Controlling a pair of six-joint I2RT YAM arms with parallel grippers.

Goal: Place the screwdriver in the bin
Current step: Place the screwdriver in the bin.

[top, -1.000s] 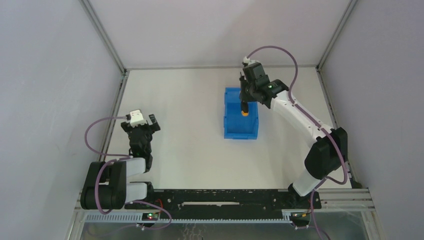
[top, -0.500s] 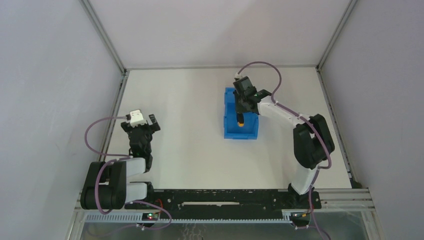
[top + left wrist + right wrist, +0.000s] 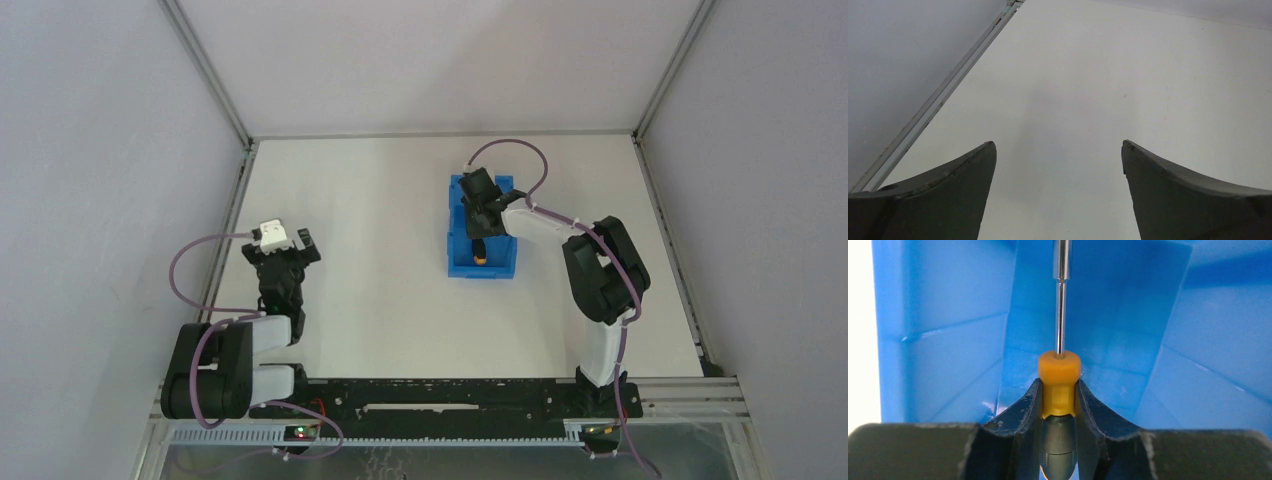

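While the right fingers (image 3: pixel 1030 407) stand clamped on the orange-and-black handle of the screwdriver (image 3: pixel 1059 371), that tool hangs inside the bin (image 3: pixel 938 340), its silver shaft pointing away from the grip into the blue interior; whether the tip touches the plastic cannot be told. Bin: rectangular, on the white worktop (image 3: pixel 380 270), right of centre. At the near left, the left fingers (image 3: pixel 960 192) are spread wide, holding nothing, well apart from the bin.

A white table (image 3: pixel 380 230) sits enclosed by plain grey walls (image 3: pixel 90 150) edged with aluminium framing (image 3: pixel 206 70).
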